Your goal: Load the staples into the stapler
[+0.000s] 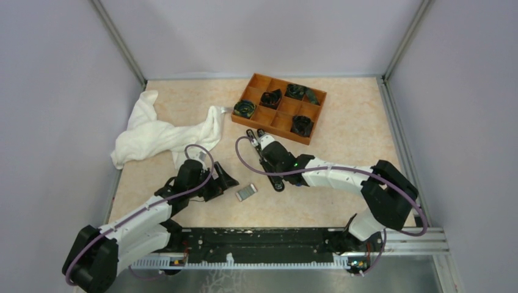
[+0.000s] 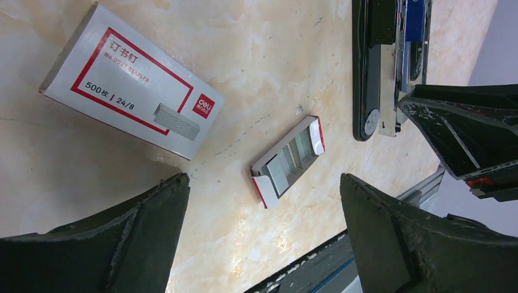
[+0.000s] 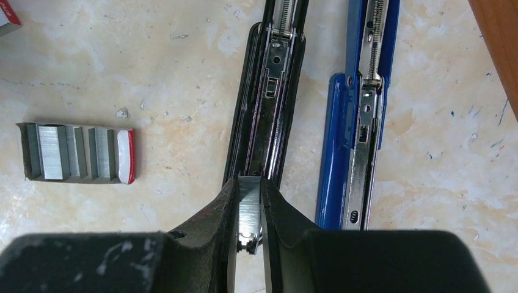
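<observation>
The right pincer is clamped narrow on a staple strip, poised at the near end of the black stapler. The stapler lies opened flat on the worktop, stretching away straight ahead of the fingers. The blue stapler lies just beside it to the pincer's right, and the carton tray with the remaining staples lies well off to its left.

The main risk, as I judge it, is misalignment. If the strip meets the channel tilted or off-centre, it may ride up on a side wall. It could then snap, or fall into the gap between the two staplers.

Nothing braces the black stapler. The left pincer hangs wide open to the left of the carton tray, gripping nothing. A downward push could therefore slide or rock the stapler. Letting go too early could leave the strip perched on the rail instead of seated.
</observation>
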Controlling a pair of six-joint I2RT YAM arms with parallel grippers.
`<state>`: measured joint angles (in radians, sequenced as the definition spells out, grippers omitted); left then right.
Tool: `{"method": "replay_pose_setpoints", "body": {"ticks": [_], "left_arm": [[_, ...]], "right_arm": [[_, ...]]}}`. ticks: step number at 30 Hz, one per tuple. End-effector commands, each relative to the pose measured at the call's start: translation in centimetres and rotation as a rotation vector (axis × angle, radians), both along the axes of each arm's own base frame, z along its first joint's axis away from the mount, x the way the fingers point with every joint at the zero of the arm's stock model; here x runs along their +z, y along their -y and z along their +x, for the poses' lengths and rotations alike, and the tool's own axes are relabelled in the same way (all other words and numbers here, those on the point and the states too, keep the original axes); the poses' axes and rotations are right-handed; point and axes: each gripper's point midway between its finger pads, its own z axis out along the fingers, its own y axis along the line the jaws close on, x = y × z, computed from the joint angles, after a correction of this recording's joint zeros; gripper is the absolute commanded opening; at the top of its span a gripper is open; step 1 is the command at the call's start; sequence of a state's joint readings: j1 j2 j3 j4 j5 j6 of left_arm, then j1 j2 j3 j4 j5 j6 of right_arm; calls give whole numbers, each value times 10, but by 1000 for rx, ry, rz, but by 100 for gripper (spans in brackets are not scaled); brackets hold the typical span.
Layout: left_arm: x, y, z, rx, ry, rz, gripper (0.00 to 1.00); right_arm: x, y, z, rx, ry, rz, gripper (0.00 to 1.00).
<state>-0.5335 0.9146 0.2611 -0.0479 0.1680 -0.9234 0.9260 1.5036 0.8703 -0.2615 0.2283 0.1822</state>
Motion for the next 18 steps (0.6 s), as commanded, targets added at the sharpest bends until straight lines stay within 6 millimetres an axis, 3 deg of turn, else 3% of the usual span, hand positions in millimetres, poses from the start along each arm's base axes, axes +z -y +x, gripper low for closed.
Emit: {"method": "replay_pose_setpoints", "body": {"ticks": [1, 18], "left_arm": [[0, -1, 1, -5, 0, 21, 99], [-1, 1, -1, -14, -11, 8, 99]], "right_arm": [[2, -2, 8, -12, 26, 15, 16], [1, 4, 9, -85, 37, 54, 16]]}}
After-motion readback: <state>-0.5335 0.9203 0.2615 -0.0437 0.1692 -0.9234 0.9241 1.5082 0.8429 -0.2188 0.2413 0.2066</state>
